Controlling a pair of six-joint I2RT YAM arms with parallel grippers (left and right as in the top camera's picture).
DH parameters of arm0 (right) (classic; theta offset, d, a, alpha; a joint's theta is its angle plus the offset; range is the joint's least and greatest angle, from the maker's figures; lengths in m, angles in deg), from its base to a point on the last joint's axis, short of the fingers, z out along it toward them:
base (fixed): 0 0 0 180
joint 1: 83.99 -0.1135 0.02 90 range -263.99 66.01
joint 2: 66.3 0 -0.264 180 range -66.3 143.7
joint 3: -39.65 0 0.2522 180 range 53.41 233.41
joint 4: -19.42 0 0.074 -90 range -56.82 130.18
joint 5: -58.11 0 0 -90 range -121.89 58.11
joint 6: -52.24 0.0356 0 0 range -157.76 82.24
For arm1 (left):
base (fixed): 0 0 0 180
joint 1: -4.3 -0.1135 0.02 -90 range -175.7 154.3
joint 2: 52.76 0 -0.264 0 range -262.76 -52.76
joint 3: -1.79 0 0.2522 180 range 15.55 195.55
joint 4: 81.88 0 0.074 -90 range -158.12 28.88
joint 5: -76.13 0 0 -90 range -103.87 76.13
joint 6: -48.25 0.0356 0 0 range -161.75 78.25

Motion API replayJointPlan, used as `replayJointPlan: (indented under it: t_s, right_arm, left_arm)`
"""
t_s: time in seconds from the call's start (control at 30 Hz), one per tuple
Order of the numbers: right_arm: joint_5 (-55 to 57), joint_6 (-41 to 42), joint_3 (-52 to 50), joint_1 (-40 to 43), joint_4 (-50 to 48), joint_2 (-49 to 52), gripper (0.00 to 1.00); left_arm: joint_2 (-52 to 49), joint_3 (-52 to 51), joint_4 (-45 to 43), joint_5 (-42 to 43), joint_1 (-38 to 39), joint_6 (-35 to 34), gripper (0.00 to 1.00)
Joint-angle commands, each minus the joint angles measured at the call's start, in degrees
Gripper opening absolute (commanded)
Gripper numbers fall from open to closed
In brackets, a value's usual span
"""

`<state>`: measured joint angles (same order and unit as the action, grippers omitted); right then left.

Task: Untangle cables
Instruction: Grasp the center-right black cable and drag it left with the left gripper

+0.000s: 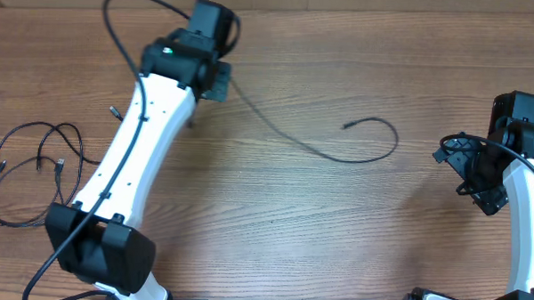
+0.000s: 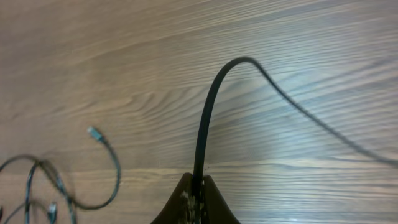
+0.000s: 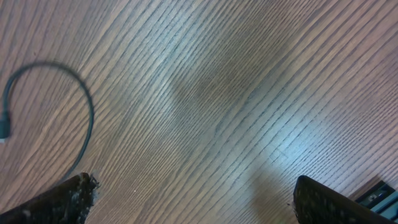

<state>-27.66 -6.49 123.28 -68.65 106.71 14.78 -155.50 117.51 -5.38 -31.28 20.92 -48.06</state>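
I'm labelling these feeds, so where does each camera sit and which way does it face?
Overhead: above the table, looking straight down; left arm and right arm show.
Left wrist: on the left arm, facing down past the left claw, shut on a cable; only fingertips show.
Right wrist: on the right arm, facing down at the table; the open right claw shows as two fingertips.
Shared: overhead and right wrist both show that cable's curled free end.
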Motion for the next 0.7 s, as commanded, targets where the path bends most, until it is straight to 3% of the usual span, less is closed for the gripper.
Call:
replayJointPlan:
  t_s: [0.0, 0.23, 0.4, 0.47, 0.67]
  right_arm:
    - [-0.31, -0.24, 0.63, 0.17, -0.13, -0.04, 1.0]
    - [-0.31, -0.24, 0.63, 0.17, -0.13, -0.04, 1.0]
    - [-0.35, -0.02, 0.63, 0.17, -0.17, -0.04, 1.0]
    - [-0.33, -0.02, 0.63, 0.17, -0.2, -0.04, 1.0]
    - [-0.55, 0.2, 0.63, 0.17, -0.37, -0.04, 1.0]
  left_arm:
    - [4.15, 0.59, 0.02, -3.63, -5.7, -3.37, 0.04]
    - [12.81, 0.61, -5.88, -17.35, -21.16, -5.09, 0.04]
    - [17.94, 0.61, -8.81, -16.17, -36.46, -10.47, 0.04]
    - [18.8, 0.61, -8.59, -12.11, -41.27, -12.66, 0.04]
    - [18.84, 0.59, -5.01, -4.57, -46.6, -20.24, 0.04]
